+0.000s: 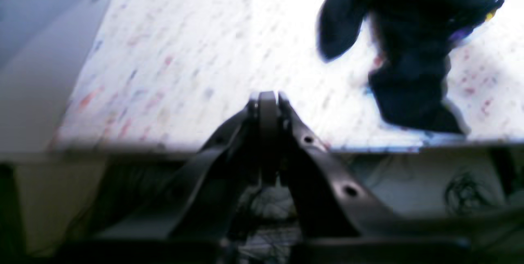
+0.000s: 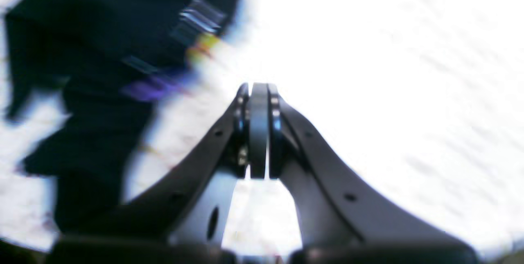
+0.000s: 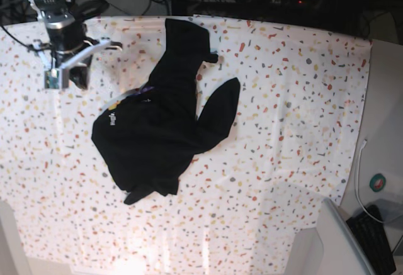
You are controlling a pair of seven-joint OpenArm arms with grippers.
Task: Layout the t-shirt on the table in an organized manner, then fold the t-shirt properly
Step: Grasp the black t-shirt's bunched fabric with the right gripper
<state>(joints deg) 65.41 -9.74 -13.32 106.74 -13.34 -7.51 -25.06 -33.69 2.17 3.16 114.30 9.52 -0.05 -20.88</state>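
— What have our claws got?
— Nothing. Our left gripper (image 1: 268,102) and right gripper (image 2: 258,92) both have their jaws pressed together, empty.
— And the t-shirt (image 3: 160,130)?
— Crumpled in a black heap mid-table (image 3: 302,86), right of our right arm (image 3: 63,48), one sleeve flopped out to the right.

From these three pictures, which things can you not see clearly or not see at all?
- Left arm: absent from the base view, beyond its edge.
- t-shirt print: base view, bunched fabric hides it; only a small white logo and bits of yellow and purple show.
- t-shirt in the right wrist view: motion blur smears its colours.
- Under the table edge, left wrist view: dark, blurred wires.
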